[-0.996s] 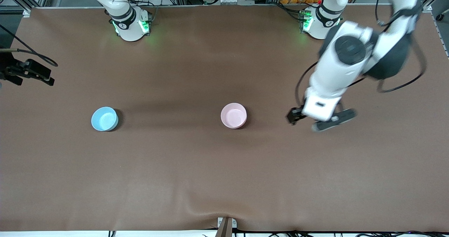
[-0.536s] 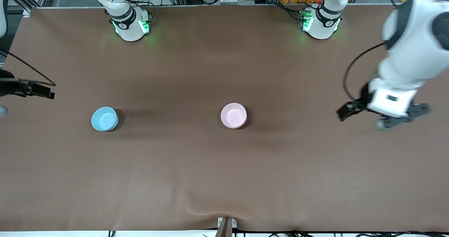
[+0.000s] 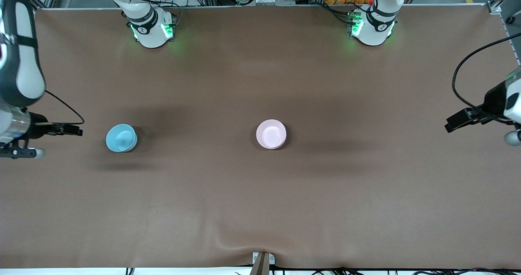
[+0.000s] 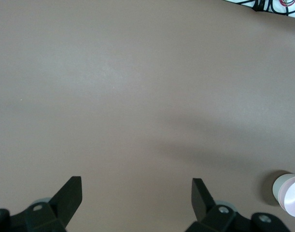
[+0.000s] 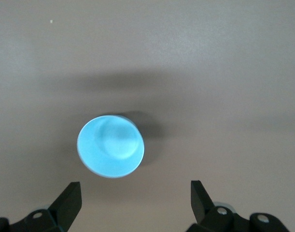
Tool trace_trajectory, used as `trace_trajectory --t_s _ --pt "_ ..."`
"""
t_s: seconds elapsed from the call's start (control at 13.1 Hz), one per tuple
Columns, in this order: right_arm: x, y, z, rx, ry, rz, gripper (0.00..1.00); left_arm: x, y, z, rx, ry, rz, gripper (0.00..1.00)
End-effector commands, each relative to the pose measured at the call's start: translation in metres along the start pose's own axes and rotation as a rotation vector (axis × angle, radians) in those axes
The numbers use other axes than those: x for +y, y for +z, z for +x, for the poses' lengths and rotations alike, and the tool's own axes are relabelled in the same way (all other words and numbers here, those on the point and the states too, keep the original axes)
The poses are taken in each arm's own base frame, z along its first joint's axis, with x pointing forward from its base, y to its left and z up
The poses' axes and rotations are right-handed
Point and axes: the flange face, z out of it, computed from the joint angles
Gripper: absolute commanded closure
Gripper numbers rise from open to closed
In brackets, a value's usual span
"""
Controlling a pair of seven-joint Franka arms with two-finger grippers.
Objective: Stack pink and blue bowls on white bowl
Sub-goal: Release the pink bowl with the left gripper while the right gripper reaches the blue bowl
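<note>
Meanwhile, the left gripper (image 4: 136, 195) had swung away from the pink bowl (image 3: 271, 134) since a second earlier, out to the edge of the desk (image 3: 260, 193) at the left arm's end, and hung there above the surface. Its jaws stood wide and held nothing. The right gripper (image 5: 136, 195), which a second earlier sat higher at the desk's edge at the right arm's end, had come down toward the blue bowl (image 3: 121, 138) and hovered just beside it. Its jaws were also wide and empty.

Neither bowl had moved. Both were small, round, smooth plastic bowls of equal size, standing upright with their openings facing up, so neither had a long axis. The pink bowl sat near the middle of the desk. In the left wrist view a pale white wall showed beneath its pink rim, so it seemed to rest in the white bowl (image 4: 281, 186), though that view caught only a sliver. The blue bowl stood alone, well apart from the pink one, toward the right arm's end. The desk was covered in a matte brown sheet, slightly puckered at the edge nearest the front camera.
</note>
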Motion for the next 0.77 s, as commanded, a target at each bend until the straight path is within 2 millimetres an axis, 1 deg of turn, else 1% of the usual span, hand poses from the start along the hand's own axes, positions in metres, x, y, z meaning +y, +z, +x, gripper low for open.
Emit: trace_trajectory --t_s 0.0,0.15,0.23,0.31,0.38,0.46,0.54,0.61,0.69 --pt "-0.006 0.038 -0.011 0.020 -0.018 0.035 0.00 0.000 -0.022 -0.015 0.005 0.016 0.007 0.00" --pt "-0.008 0.067 -0.012 0.015 -0.025 0.035 0.15 -0.011 -0.026 -0.015 0.013 0.015 0.014 0.00" --pt "-0.006 0.076 -0.014 0.024 -0.069 0.033 0.25 -0.019 -0.026 -0.013 0.011 0.030 0.010 0.00" --pt "-0.004 0.087 -0.016 0.029 -0.105 0.031 0.34 -0.024 -0.030 -0.014 0.018 0.049 0.012 0.00" --pt "0.000 0.098 -0.020 0.041 -0.108 0.027 0.36 -0.020 -0.032 -0.018 0.019 0.071 0.013 0.00" --pt "0.001 0.111 -0.023 0.054 -0.104 0.023 0.37 -0.011 -0.036 -0.024 0.022 0.082 0.022 0.00" --pt "0.001 0.120 -0.024 0.064 -0.106 0.019 0.42 -0.006 -0.035 -0.027 0.017 0.087 0.035 0.00" --pt "0.000 0.129 -0.023 0.066 -0.106 0.018 0.46 -0.005 -0.037 -0.034 0.017 0.087 0.048 0.00" --pt "0.002 0.134 -0.023 0.063 -0.103 0.020 0.47 -0.005 -0.033 -0.039 0.005 0.086 0.056 0.00"
